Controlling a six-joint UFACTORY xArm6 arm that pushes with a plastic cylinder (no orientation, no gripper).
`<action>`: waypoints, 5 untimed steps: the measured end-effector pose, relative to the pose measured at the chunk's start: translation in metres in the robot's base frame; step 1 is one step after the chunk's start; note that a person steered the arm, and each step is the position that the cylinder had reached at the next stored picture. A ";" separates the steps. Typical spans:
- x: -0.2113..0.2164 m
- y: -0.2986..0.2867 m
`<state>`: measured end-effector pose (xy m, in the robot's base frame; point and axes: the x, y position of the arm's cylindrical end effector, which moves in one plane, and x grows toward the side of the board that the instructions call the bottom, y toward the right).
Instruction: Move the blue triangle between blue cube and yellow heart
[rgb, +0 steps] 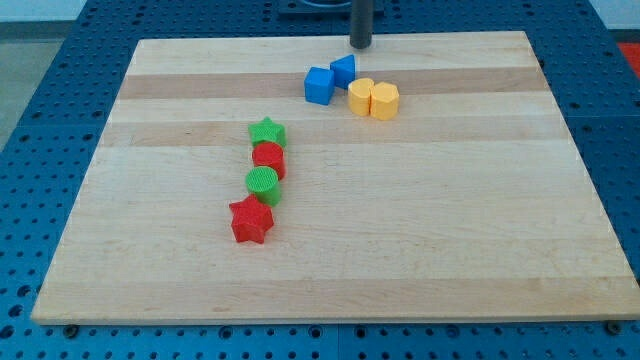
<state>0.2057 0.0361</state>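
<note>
The blue triangle (344, 70) lies near the view's top, just up and right of the blue cube (319, 85) and touching or almost touching it. The yellow heart (361, 96) lies just below and right of the triangle, with a second yellow block (384, 100) pressed against its right side. My tip (360, 45) stands on the board's top edge area, a short way above and right of the blue triangle, apart from it.
A column of blocks runs down the middle left of the wooden board (450, 200): a green star (267, 131), a red round block (269, 158), a green cylinder (262, 183) and a red star (251, 220).
</note>
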 end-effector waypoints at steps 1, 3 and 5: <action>0.022 -0.005; 0.078 -0.005; 0.081 -0.005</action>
<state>0.2869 0.0314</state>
